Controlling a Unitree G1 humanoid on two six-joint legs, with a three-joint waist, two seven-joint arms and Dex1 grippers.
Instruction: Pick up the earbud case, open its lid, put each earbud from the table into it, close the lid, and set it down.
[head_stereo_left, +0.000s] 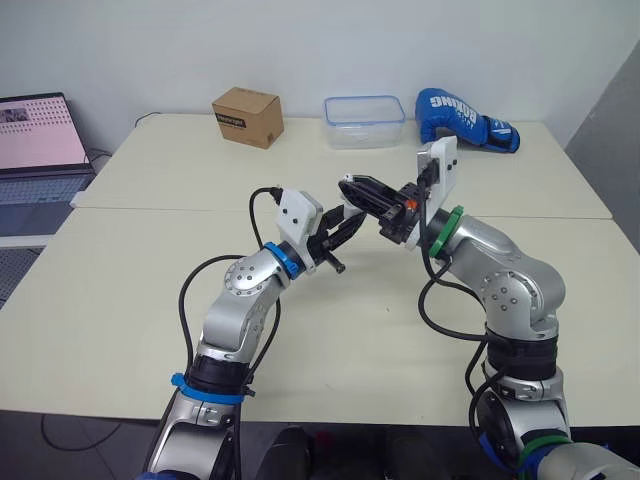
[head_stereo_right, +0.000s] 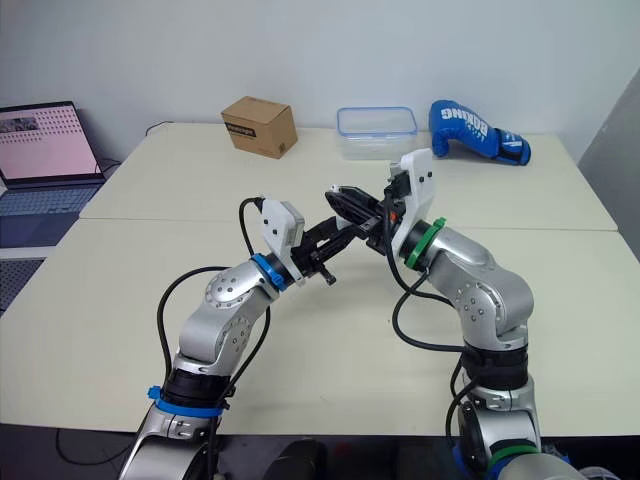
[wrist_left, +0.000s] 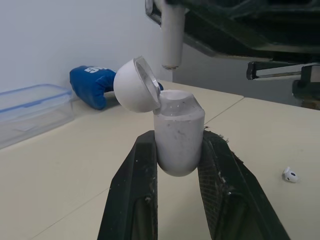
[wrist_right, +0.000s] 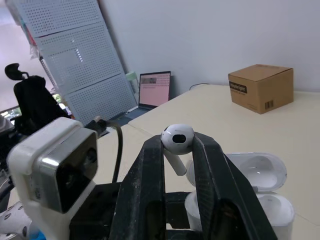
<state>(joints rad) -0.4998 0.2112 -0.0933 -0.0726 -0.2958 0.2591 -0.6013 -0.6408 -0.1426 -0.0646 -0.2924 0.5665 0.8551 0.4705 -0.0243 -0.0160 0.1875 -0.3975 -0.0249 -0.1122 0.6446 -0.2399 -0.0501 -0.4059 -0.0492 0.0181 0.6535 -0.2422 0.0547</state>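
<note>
While both arms meet above the middle of the worktop (head_stereo_left: 150, 300), broad bare surface spreads below them toward the near edge and out to both side edges. A laptop (head_stereo_left: 40, 150) sits open beyond the left edge. Along the far edge stand a blue boxing glove (head_stereo_left: 465, 118) by the right corner, a clear plastic container (head_stereo_left: 364, 120) just left of it, and a cardboard box (head_stereo_left: 247, 116) further left, all well apart from the arms. The left gripper (wrist_left: 178, 145) is raised off the surface, its two fingers pressed against the sides of the upright white earbud case (wrist_left: 178, 130), whose lid (wrist_left: 134, 85) is tipped back on its hinge. The right gripper (wrist_right: 178, 145) pinches one earbud (wrist_right: 177, 137) by the head, narrow around it, the stem hanging just above the case's open mouth without touching. A second earbud (wrist_left: 290, 174) lies alone on bare worktop, apart from both grippers.
</note>
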